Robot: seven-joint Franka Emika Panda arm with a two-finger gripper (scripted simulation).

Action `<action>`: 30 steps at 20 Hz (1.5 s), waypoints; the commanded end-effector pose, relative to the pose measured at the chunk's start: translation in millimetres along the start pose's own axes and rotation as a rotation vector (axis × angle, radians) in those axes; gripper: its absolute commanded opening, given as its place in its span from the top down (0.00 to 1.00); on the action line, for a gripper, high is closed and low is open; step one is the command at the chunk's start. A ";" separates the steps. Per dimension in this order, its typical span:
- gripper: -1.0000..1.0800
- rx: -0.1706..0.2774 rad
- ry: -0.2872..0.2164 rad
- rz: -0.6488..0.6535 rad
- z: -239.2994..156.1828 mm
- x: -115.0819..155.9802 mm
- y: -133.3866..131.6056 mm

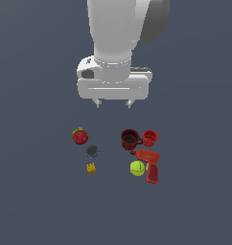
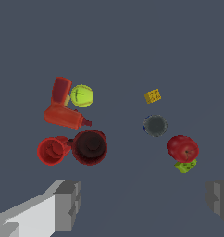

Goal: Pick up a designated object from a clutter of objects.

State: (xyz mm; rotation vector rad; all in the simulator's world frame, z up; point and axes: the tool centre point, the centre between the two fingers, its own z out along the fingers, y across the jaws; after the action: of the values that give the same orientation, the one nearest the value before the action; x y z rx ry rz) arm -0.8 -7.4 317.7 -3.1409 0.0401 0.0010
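The dark-red fruit-like ball lies at the exterior view's left of the clutter, with a small green piece touching it. In the wrist view the ball sits by the green piece. My gripper hangs open and empty well above the floor, over the gap between the ball and the cups. Its two grey fingers show in the wrist view, wide apart.
Two red cups stand side by side, with a red drill and a yellow-green ball beside them. A dark round disc and a tiny yellow piece lie near the red ball.
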 end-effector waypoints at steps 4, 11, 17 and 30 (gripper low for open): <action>0.04 -0.002 0.004 -0.002 -0.3 0.1 -2.2; 0.04 -0.016 0.024 -0.025 -6.3 -0.8 -15.8; 0.04 -0.011 0.021 -0.002 0.5 0.7 -10.0; 0.04 0.021 0.010 0.282 86.2 6.6 59.6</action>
State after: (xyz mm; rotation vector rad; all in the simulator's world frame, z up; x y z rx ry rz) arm 5.5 -54.6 246.1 -3.0977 0.4025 -0.0192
